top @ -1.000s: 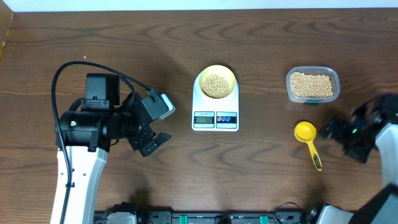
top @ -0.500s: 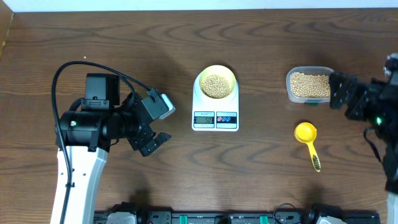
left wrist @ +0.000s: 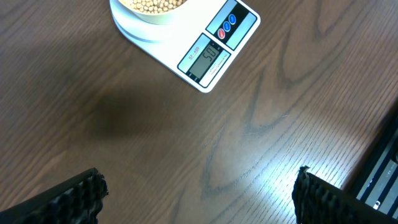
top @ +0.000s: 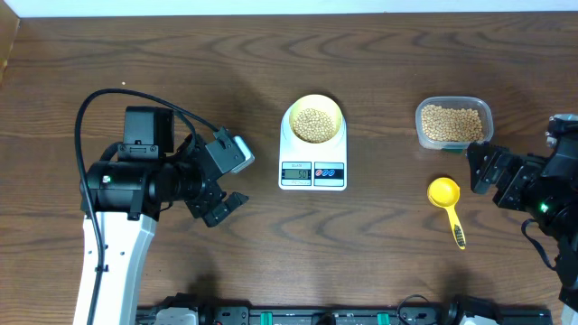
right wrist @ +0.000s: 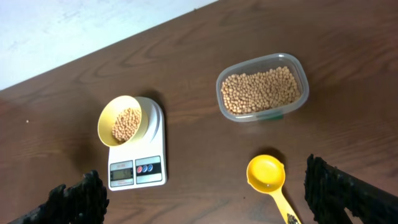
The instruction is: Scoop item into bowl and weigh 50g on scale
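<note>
Overhead | bowl (top: pixel 314 106) of beans (top: pixel 313 125) sits centred on scale (top: pixel 312 181) so its load registers; display (top: pixel 298 171) seemingly reads 50 | yellow scoop (top: pixel 444 192) lies free on desk (top: pixel 379 262) near tub (top: pixel 453 124) | my left end effector (left wrist: pixel 196 190) and right end effector (right wrist: pixel 208 190) both spread, empty.

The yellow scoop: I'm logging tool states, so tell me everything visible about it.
The scoop is bright yellow, plastic-looking, with a round cup and a handle bearing dark marks near its end. The cup faces up and is empty. It lies flat on the wooden table, nearer the robot than the clear tub of beans, handle pointing toward the robot. The right pincer hovers well above it, not touching.
</note>
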Motion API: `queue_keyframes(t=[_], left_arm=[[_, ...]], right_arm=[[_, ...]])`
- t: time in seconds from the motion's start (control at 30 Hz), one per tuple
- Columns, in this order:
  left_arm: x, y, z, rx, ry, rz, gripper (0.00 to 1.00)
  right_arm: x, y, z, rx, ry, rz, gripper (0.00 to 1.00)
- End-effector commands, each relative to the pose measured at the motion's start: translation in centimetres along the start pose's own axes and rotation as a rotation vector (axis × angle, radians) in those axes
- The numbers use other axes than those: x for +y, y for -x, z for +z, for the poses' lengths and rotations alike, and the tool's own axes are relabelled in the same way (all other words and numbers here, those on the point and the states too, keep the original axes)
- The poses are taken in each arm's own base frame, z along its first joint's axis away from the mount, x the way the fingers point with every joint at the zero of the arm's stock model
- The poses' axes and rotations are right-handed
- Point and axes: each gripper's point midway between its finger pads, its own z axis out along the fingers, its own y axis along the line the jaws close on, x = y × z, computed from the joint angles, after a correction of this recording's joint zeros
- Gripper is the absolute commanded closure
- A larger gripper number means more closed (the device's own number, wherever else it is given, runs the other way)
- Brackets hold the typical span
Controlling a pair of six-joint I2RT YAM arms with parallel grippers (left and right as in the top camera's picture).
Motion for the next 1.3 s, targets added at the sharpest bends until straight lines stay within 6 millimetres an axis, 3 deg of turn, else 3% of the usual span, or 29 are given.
queue_keyframes(t=[0.0, 0.3, 0.5, 0.73, 1.03, 1.27], left_arm=[[0.1, 0.2, -0.4, -0.007, 0.012, 0.012, 0.02], [0.1, 0.2, -0.4, -0.007, 0.013, 0.012, 0.02], [0.1, 0.2, -0.4, -0.007, 0.013, 0.012, 0.02], [0.1, 0.2, -0.4, -0.007, 0.012, 0.012, 0.02], [0.1, 0.2, -0.4, -0.007, 0.012, 0.012, 0.02], [0.1, 0.2, -0.4, -0.007, 0.012, 0.012, 0.02]], right_arm=[[0.2, -0.4, -0.3, 0.015, 0.007, 0.008, 0.01], [1.0, -1.1, -1.2, 0.004, 0.025, -0.019, 0.01], [1.4, -1.3, -4.4, -0.115, -0.005, -0.075, 0.01], [1.6, -3.6, -6.8, -0.213, 0.016, -0.104, 0.01], [1.1, -6.2, -6.7, -0.396, 0.055, -0.156, 0.01], [0.1, -7.7, -4.7, -0.552, 0.088, -0.201, 0.01]])
